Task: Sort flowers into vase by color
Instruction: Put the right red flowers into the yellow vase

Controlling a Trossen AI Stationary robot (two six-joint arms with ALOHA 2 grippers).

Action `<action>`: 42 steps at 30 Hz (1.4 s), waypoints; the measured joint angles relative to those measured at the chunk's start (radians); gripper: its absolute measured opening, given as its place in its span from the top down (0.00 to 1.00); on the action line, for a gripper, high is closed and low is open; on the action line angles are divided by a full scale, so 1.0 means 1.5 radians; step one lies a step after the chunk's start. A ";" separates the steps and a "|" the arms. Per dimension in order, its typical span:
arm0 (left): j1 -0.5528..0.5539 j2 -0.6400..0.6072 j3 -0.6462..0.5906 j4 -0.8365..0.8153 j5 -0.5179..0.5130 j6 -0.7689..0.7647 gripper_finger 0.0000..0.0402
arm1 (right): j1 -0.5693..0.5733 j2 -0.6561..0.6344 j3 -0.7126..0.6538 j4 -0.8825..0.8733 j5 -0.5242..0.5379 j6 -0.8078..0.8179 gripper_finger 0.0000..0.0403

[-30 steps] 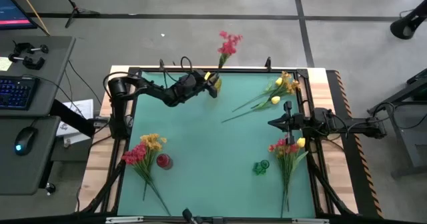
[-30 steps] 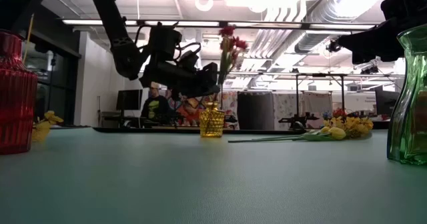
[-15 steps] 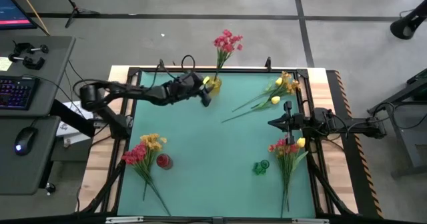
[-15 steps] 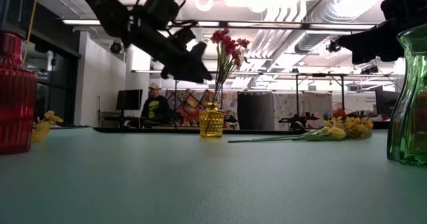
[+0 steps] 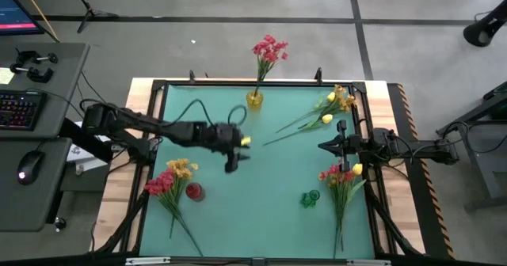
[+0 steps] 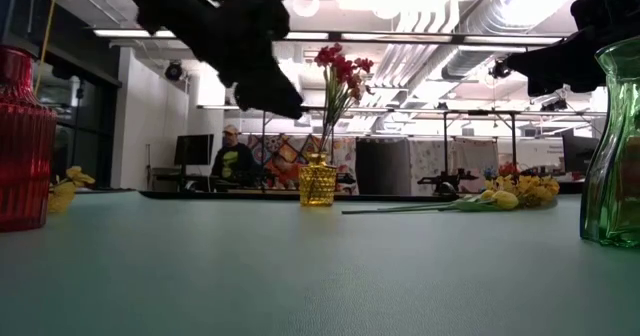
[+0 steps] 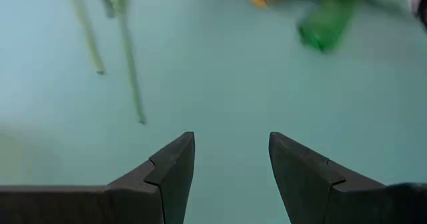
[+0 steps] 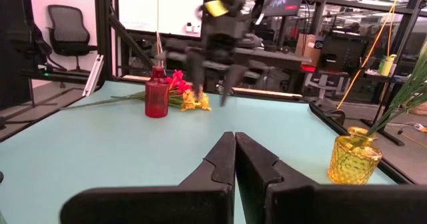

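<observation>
A red-pink spray (image 5: 269,52) stands with its stem in the yellow vase (image 5: 254,100) at the far edge, also seen in the low view as the spray (image 6: 338,71) in the vase (image 6: 318,181). My left gripper (image 5: 231,163) hangs open above the table's middle, touching nothing, its fingers apart in the wrist view (image 7: 230,144). My right gripper (image 5: 323,146) waits shut near the right edge (image 8: 235,141). Loose sprays lie flat: red and orange ones (image 5: 170,179) beside the red vase (image 5: 194,191), yellow and orange ones (image 5: 329,108) far right, a mixed bunch (image 5: 342,179) near the green vase (image 5: 309,198).
A black frame (image 5: 261,82) rims the green mat. Two long stems (image 7: 127,57) lie ahead of the left gripper. The mat's middle is bare between the vases. A desk with a keyboard and mouse stands left of the table. A person (image 6: 232,161) sits in the room behind.
My left gripper has drawn back from the yellow vase at the far edge and swung toward the table's middle and near side. The red-pink spray stays standing in the yellow vase, a little more upright than before. The right arm has kept still.
</observation>
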 joint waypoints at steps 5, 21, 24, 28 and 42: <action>-0.067 -0.001 0.000 -0.056 -0.090 0.052 0.55 | 0.000 0.000 0.000 0.000 0.000 0.000 1.00; -0.120 -0.003 0.001 -0.083 -0.129 0.047 0.55 | 0.000 0.000 0.000 0.000 0.000 0.000 1.00; -0.105 -0.003 0.001 -0.022 -0.153 0.038 0.55 | 0.000 0.000 0.000 0.000 0.000 0.000 1.00; -0.083 -0.003 0.001 0.013 -0.153 0.037 0.55 | 0.000 0.000 0.000 0.000 0.000 0.000 1.00; -0.066 -0.021 0.000 -0.064 -0.188 0.056 0.55 | 0.000 0.000 0.000 0.000 0.000 0.000 1.00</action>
